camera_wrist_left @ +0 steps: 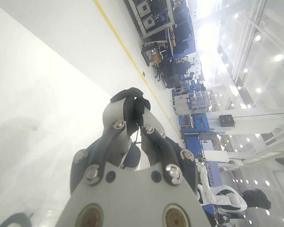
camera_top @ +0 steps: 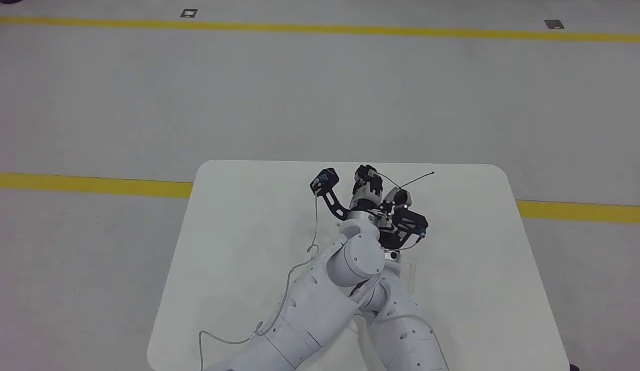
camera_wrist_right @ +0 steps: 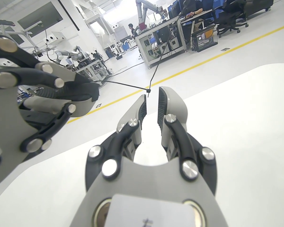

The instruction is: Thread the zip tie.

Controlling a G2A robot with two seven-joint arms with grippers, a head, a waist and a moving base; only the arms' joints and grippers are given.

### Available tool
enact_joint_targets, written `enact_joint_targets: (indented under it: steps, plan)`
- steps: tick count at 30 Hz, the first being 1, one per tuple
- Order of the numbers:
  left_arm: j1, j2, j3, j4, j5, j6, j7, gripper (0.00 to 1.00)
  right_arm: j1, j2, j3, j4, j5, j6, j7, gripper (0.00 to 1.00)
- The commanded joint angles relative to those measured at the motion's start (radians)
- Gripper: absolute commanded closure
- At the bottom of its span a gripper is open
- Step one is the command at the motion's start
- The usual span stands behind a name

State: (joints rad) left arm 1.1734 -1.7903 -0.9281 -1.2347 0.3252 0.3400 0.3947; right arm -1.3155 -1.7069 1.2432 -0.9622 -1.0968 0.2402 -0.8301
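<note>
Left gripper (camera_wrist_left: 135, 102): clenched on the strap of the zip tie (camera_wrist_right: 123, 85), in the air above the table (camera_top: 250, 271), over its far middle. Right gripper (camera_wrist_right: 152, 95): released, fingers apart, above the same part of the table, tie's head at the fingertips.

I see a white, round-cornered table top (camera_top: 230, 251) on a pale grey floor (camera_top: 320, 91). A yellow floor stripe (camera_top: 300, 28) runs well beyond it. A nearer yellow stripe (camera_top: 90, 183) shows on both sides of the table. A small dark square floor plate (camera_top: 188, 13) lies just beyond the far stripe, and a second dark plate (camera_top: 554, 24) lies well to its right. From the right wrist I make out black office chairs (camera_wrist_right: 232, 12) near an aluminium-framed workbench (camera_wrist_right: 161, 41).
</note>
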Motion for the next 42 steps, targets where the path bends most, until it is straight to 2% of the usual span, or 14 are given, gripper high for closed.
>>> enact_joint_targets:
  steps: [1, 42]
  plan:
    - [0.000, 0.000, 0.000, 0.000, 0.000, 0.000, 0.000, 1.00, 0.000, 0.000, 0.000, 0.000, -0.001, 0.000, 0.000, 0.88]
    - [0.000, 0.000, 0.000, 0.000, 0.000, 0.000, 0.000, 1.00, -0.001, -0.001, -0.001, 0.002, -0.001, -0.003, -0.006, 0.93]
